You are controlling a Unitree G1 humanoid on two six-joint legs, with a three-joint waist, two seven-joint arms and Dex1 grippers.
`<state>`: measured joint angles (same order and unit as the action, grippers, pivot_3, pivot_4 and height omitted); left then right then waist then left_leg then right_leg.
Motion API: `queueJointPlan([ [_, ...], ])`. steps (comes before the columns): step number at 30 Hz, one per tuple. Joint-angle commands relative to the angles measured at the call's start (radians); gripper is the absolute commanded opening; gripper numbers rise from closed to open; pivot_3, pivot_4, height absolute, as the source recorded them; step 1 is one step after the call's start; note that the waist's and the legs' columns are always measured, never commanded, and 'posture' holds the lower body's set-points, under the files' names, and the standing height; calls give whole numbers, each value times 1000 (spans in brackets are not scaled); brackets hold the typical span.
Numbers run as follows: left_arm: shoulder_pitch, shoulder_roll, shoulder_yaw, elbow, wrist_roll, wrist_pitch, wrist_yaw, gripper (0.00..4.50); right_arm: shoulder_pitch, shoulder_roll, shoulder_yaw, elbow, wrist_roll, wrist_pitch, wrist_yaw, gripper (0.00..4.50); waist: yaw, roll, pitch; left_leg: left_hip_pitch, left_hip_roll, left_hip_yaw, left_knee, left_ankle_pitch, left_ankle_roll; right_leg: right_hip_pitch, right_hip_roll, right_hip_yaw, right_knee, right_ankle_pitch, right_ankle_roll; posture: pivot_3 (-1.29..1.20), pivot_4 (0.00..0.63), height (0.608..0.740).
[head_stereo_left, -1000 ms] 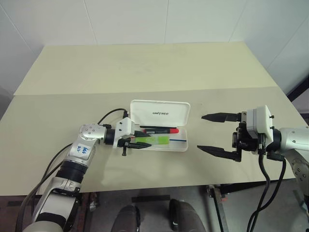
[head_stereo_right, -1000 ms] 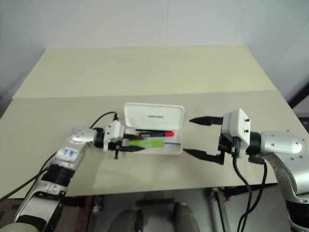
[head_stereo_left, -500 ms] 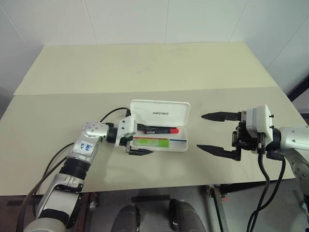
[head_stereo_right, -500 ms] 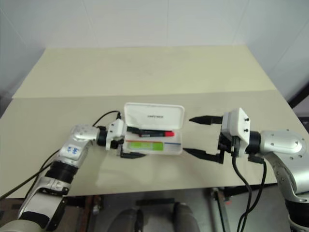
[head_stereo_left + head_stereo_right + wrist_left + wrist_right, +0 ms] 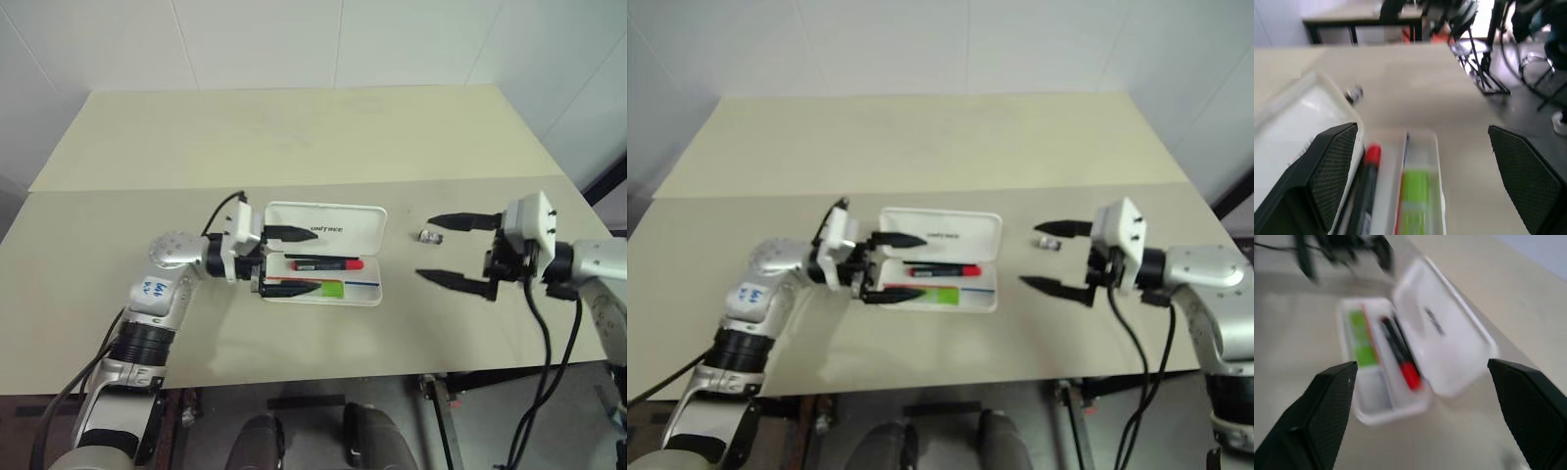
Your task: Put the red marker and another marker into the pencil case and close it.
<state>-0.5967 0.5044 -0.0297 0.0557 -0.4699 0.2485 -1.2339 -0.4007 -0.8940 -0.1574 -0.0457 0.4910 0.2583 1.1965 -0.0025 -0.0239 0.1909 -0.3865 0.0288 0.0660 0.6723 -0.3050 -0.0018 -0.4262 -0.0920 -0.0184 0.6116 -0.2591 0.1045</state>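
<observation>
- Left gripper (image 5: 279,260): black fingers spread wide, empty, hovering over the left end of the case and pointing along its length to the right.
- Right gripper (image 5: 453,251): also wide and empty, off the case's right end, well apart, pointing back toward it.
- Flat white plastic hinged pencil case (image 5: 364,296): open, mid-table, nearer the front edge. Lid (image 5: 338,229) with dark lettering lies back toward the far edge.
- Short red marker with black end (image 5: 325,263): in the tray, on the lid side, red end to the right.
- Light green translucent chunky marker (image 5: 313,287): in the tray, on the front-edge side, parallel to the red one.
- Small grey bit (image 5: 429,236): on the table under the right gripper's far finger; can't tell what it is.
- Judgement: both markers are in, only closing is left. The hinge runs left-right along the case's far side, so the lid must swing toward the front edge. Left gripper is nearer.
</observation>
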Motion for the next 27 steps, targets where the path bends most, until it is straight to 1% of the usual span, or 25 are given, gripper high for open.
queueJointPlan([
  [1,-12,40,30,-75,-46,56,-1,4485,-93,-19,31,158,-69,-86,61,4500,-3,0,0,0,0,0,0,0,0,0,0,0,0,0,0,0,150,740],
  [6,-19,110,46,-92,-31,66,-20,4485,-289,17,123,483,-187,-211,144,4500,-6,0,0,0,0,2,1,0,0,0,1,1,1,0,-1,0,150,740],
  [9,-26,134,57,-77,-23,51,-15,4485,-387,51,165,656,-245,-281,176,4500,-6,0,0,0,1,2,2,0,0,0,2,1,1,0,-1,0,150,740],
  [14,-32,175,78,-67,1,26,7,4485,-538,116,219,934,-348,-394,192,4500,-15,1,0,-1,1,3,1,1,-1,-1,1,1,0,0,-1,0,150,740],
  [17,-20,208,98,-92,-1,38,15,4485,-616,146,251,1098,-421,-457,169,4500,-23,1,1,-2,1,2,0,1,-3,-1,1,0,0,0,-1,0,150,740],
  [22,8,241,118,-127,-12,47,32,4485,-676,167,264,1251,-502,-510,123,4500,-27,1,1,-2,1,3,-5,3,-5,-2,1,1,-1,0,-1,0,150,740],
  [27,27,256,137,-161,-18,61,50,4485,-698,175,260,1318,-563,-525,54,4500,-28,1,1,-2,1,4,-6,4,-7,-2,1,1,-1,0,-1,0,150,740],
])
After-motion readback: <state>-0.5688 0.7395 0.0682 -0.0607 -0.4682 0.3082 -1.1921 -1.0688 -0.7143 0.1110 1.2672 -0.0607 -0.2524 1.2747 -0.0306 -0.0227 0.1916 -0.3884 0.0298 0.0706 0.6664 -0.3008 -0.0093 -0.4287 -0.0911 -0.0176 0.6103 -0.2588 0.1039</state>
